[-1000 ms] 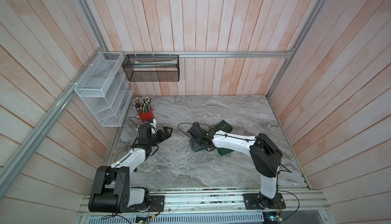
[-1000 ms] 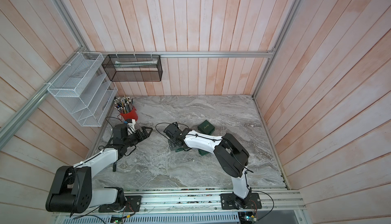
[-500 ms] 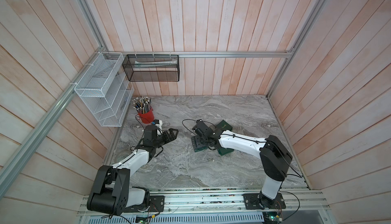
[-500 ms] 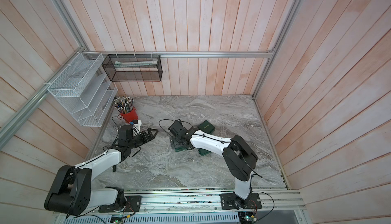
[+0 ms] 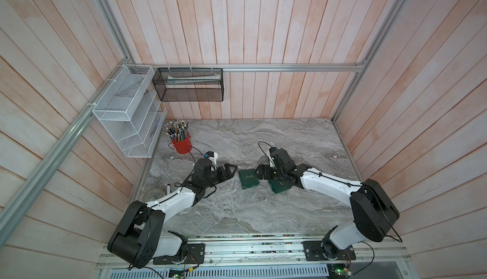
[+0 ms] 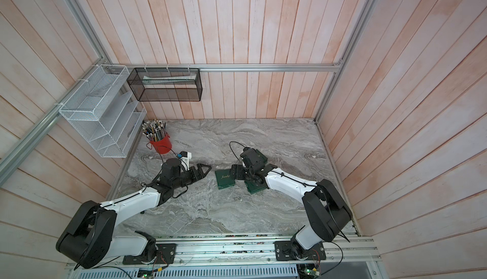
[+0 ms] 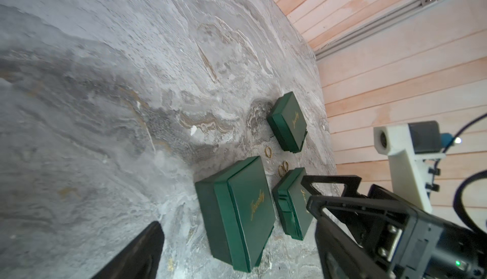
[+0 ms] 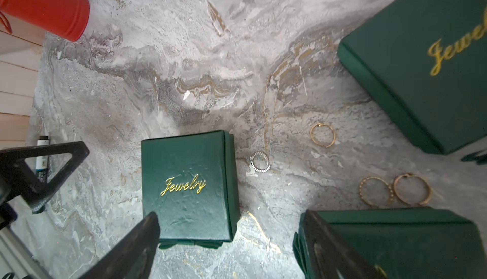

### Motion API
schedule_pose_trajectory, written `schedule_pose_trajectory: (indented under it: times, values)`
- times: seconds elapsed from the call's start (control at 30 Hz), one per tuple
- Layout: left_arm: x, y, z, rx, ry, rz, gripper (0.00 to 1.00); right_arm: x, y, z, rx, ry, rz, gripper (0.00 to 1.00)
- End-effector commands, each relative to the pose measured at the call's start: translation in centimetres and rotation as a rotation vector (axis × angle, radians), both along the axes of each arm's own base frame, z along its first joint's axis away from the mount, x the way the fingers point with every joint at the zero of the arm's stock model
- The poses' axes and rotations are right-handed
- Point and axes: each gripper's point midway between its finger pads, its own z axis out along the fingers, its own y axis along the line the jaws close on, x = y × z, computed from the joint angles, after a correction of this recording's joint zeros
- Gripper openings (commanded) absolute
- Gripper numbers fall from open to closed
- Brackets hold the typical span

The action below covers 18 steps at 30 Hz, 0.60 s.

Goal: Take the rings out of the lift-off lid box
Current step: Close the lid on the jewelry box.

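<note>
Rings (image 8: 322, 135) lie loose on the table (image 5: 237, 211). The right wrist view shows four of them in the gap between three green boxes. A silver ring (image 8: 260, 161) sits just beside the middle box (image 5: 248, 178). A gold pair (image 8: 392, 192), touching each other, lies just beside the right box (image 5: 278, 186). One more gold ring lies alone between these and the back box (image 7: 288, 122). Every lid shown sits on its base, so it cannot be told whether any ring is inside, nor which box is the lift-off one.

The left gripper (image 5: 231, 172) hangs low just beside the middle box, its jaws apart and empty. The right gripper (image 5: 261, 172) stands on that box's other side, near the rings, its jaws also spread wide with nothing between them.

Risk lies mostly in the crowding. Both grippers flank one box. If both close in on it, the fingers could meet, or they could shove the box sideways over the silver ring. A right finger coming down among the rings could flick one away. A ring tipped on edge would likely roll across the smooth table or slip under a box. Should a lid be pinched too low, base and lid would probably rise together, then drop and scatter whatever is inside. The rings are thin and lie flat, so a pinch from above may skid off them.
</note>
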Motion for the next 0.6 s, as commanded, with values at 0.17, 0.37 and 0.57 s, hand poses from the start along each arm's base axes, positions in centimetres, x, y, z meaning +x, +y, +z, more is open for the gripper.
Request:
schedule_pose_trajectory:
  times: [0.17,0.37,0.57]
  values:
    - [-1.1,-2.1,-2.1,-0.075,0.104,-0.015,0.9,-0.7,1.5,-0.1,0.165,0.03,0.063,0.85]
    - [-1.5,-3.6,-3.1,-0.109,0.142,-0.04,0.86,-0.8,1.3,-1.7,0.136,0.054,0.059,0.84]
    - [-1.7,-4.3,-4.1,-0.127,0.174,-0.053,0.82,-0.6,1.4,-2.3,0.13,0.058,0.057,0.79]
